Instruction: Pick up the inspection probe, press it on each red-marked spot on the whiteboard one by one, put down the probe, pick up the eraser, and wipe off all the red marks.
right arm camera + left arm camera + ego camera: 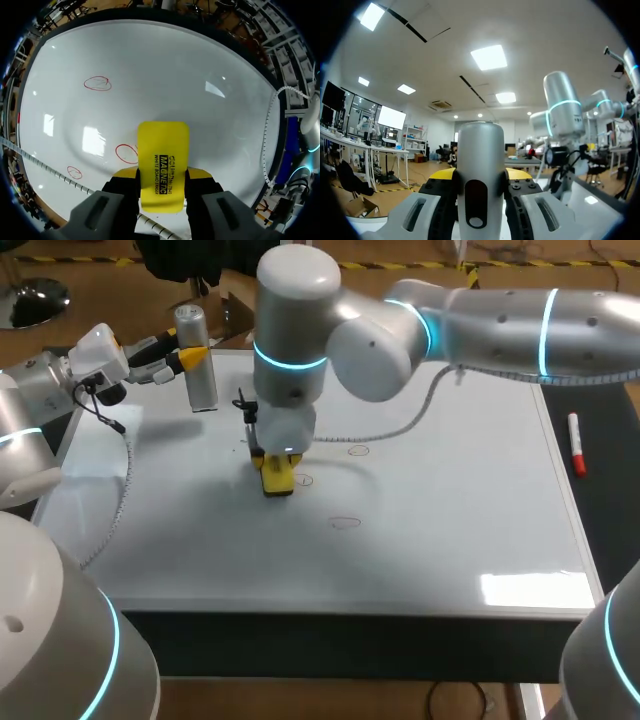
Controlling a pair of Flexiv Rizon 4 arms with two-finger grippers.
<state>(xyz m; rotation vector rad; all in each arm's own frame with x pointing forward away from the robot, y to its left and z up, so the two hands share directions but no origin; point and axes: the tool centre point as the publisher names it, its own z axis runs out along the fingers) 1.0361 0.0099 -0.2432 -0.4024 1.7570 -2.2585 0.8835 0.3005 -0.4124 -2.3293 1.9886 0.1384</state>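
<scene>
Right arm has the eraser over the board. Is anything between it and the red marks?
Nothing visible. The eraser in the right gripper is beside the nearest red mark, with bare whiteboard out to the other two marks. The left gripper holds the probe near the board's far left corner.

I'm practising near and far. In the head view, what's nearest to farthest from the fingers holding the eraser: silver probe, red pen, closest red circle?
1. Red circle, beside the eraser.
2. Silver probe, back left.
3. Red pen, far right.
</scene>
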